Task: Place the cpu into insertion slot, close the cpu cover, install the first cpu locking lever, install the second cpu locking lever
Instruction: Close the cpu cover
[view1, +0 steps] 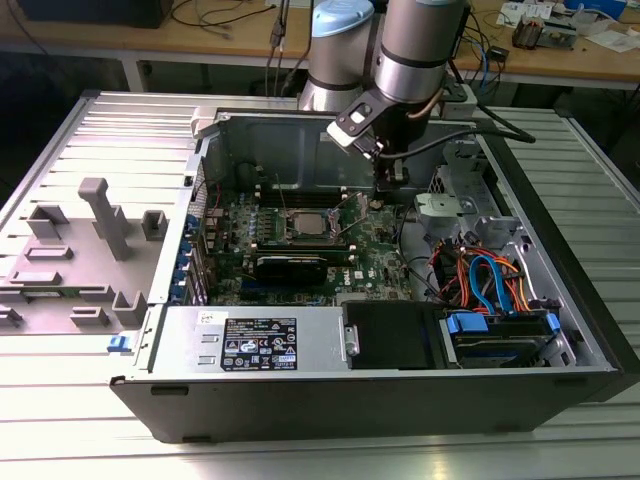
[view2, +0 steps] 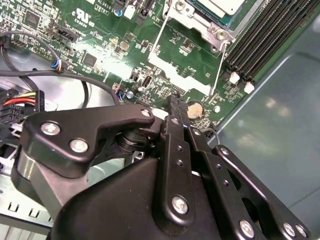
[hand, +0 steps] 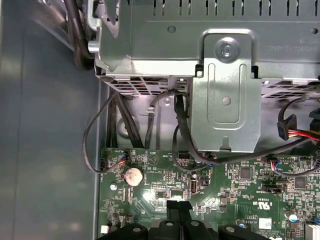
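My claw (hand: 178, 206) cut off by the first wrist view's edge, cpu (view2: 222, 4) mostly cropped in the second wrist view, motherboard (view1: 375, 255) beside the cpu partly hidden behind my arm (view1: 410, 60)

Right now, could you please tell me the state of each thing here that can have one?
computer case: open, its side off.
cpu: lying in its socket.
cpu cover: raised open beside the socket, not latched.
gripper: shut, holding nothing, over the motherboard to the exterior view's right of the socket.
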